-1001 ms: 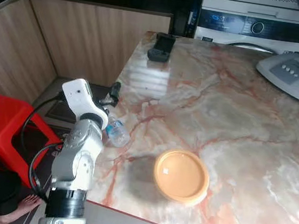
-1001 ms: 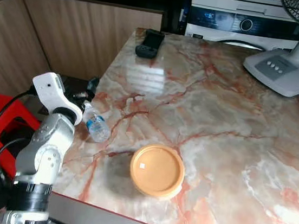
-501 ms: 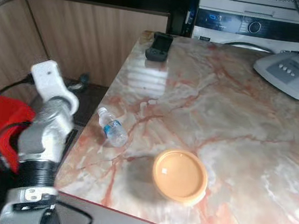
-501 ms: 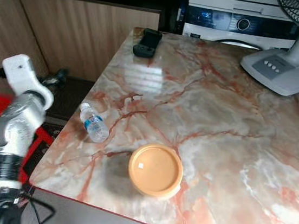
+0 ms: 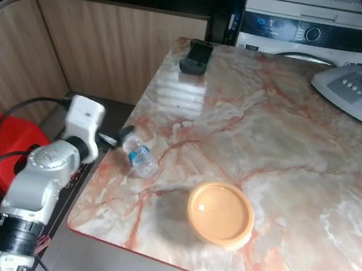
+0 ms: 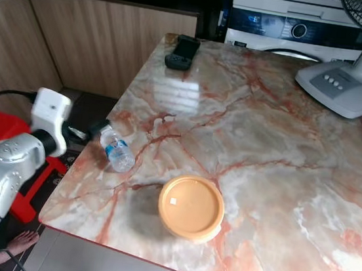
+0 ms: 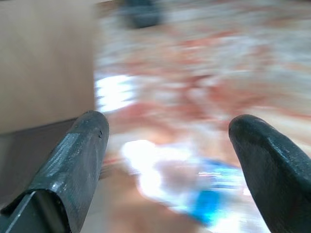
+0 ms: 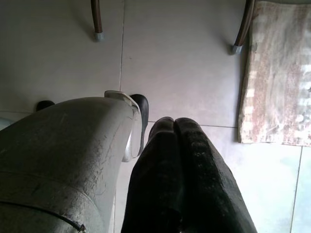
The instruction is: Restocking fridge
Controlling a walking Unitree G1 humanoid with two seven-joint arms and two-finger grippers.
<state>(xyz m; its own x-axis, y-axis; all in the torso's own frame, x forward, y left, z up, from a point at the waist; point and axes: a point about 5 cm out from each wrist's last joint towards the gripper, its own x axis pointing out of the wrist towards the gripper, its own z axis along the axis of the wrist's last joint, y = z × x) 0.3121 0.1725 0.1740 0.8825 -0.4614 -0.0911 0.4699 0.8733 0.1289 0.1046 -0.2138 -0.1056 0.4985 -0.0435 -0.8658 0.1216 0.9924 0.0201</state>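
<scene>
Small water bottle lies on its side near the left edge of my marble desk, cap toward the edge. My left end effector sits just off that edge, level with the cap; in the left wrist view its fingers are spread wide with the blurred bottle between them, nothing gripped. Orange lidded bowl stands nearby, apart from the bottle. Right end effector hangs over the tiled floor, fingers pressed together, empty.
</scene>
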